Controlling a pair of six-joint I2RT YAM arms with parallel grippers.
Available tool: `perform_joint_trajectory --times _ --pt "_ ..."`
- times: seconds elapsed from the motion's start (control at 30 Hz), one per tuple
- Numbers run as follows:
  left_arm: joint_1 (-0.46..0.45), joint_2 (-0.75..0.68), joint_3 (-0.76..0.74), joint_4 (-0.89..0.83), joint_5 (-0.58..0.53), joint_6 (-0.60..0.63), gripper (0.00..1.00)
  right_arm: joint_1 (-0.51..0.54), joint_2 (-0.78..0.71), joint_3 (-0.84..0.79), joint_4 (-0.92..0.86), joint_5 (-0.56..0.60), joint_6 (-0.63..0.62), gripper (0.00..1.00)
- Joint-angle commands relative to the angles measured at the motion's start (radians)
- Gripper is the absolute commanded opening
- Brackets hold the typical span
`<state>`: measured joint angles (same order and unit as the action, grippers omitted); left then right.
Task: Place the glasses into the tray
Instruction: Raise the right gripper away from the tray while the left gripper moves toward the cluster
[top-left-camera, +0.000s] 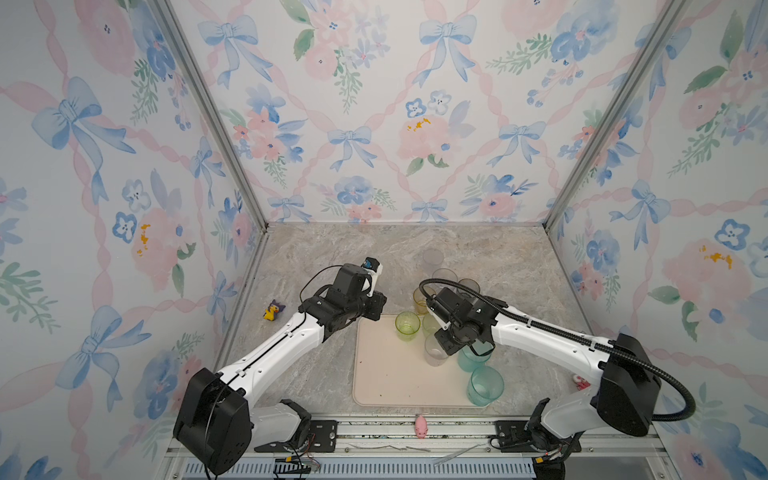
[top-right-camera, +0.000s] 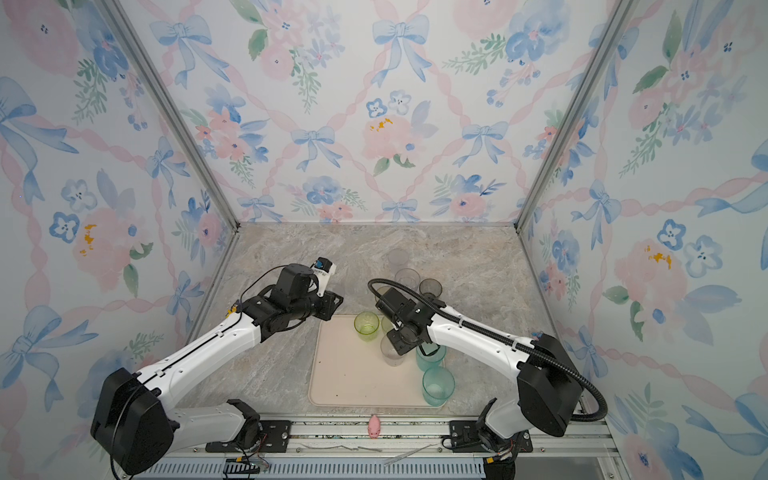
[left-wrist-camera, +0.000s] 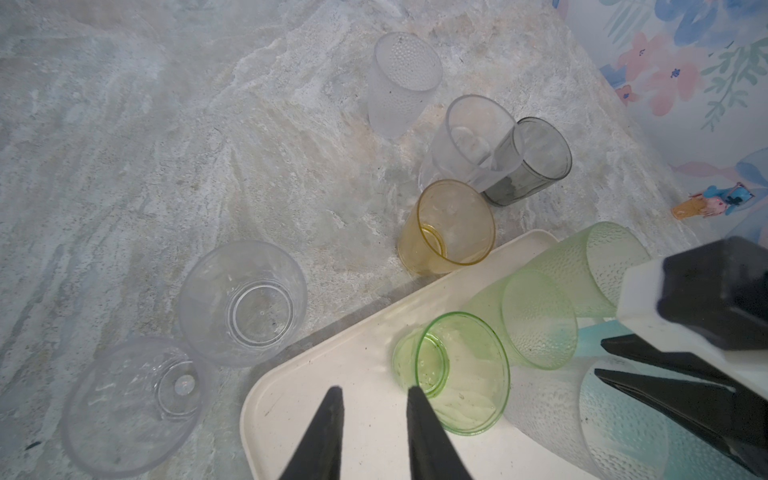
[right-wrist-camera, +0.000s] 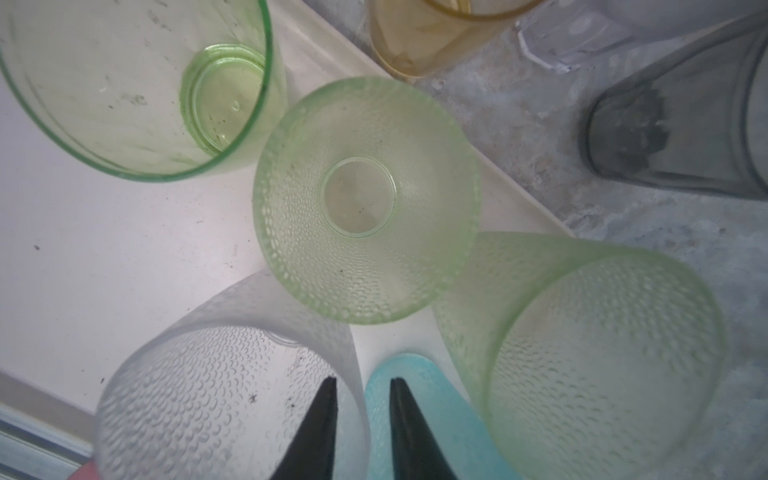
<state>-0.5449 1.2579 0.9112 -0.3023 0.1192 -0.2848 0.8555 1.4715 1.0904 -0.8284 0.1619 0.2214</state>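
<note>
The cream tray (top-left-camera: 386, 374) (top-right-camera: 353, 374) lies at the front middle of the marble table. On it stand a clear green glass (top-left-camera: 407, 326) (left-wrist-camera: 457, 374), pale green dimpled glasses (right-wrist-camera: 365, 199), a frosted glass (top-left-camera: 436, 353) (right-wrist-camera: 216, 395) and two teal glasses (top-left-camera: 484, 384). Off the tray, behind it, are an amber glass (left-wrist-camera: 449, 228), a smoky grey one (left-wrist-camera: 532, 162) and clear or frosted ones (left-wrist-camera: 243, 303). My left gripper (left-wrist-camera: 376, 388) hangs open over bare tray beside the green glass. My right gripper (right-wrist-camera: 362, 379) is open, its fingers straddling the frosted glass's rim.
A purple-and-yellow toy (top-left-camera: 272, 311) sits at the left table edge. A pink pig (top-left-camera: 421, 426) rests on the front rail, and a small figurine (left-wrist-camera: 715, 203) stands by the right wall. Floral walls enclose three sides.
</note>
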Motion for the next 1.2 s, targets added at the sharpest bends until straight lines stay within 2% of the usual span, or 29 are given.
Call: perform_joint_trajectory --times 0.0,0.27,0.4,0.57,0.77,0.93,1.17 --pt "-0.009 0.006 0.022 -0.009 -0.005 0.009 0.29 -0.01 -0.049 0.044 -0.038 -0.003 -0.003 0.33" --pt "-0.024 0.038 0.06 -0.009 -0.012 0.018 0.29 -0.044 -0.189 0.149 -0.052 -0.059 -0.013 0.48" --pt "-0.047 0.093 0.162 -0.04 -0.045 0.056 0.28 -0.129 -0.26 0.205 -0.067 -0.025 -0.009 0.49" --pt "-0.085 0.25 0.35 -0.122 -0.092 0.114 0.26 -0.266 -0.336 0.209 -0.058 -0.003 -0.001 0.5" --pt "-0.114 0.449 0.559 -0.188 -0.042 0.142 0.26 -0.391 -0.408 0.16 -0.026 -0.045 0.003 0.51" --pt "-0.138 0.617 0.725 -0.275 -0.043 0.164 0.26 -0.442 -0.429 0.136 -0.035 -0.069 -0.008 0.52" --pt "-0.144 0.753 0.838 -0.301 -0.021 0.168 0.3 -0.502 -0.453 0.096 -0.019 -0.116 -0.014 0.52"
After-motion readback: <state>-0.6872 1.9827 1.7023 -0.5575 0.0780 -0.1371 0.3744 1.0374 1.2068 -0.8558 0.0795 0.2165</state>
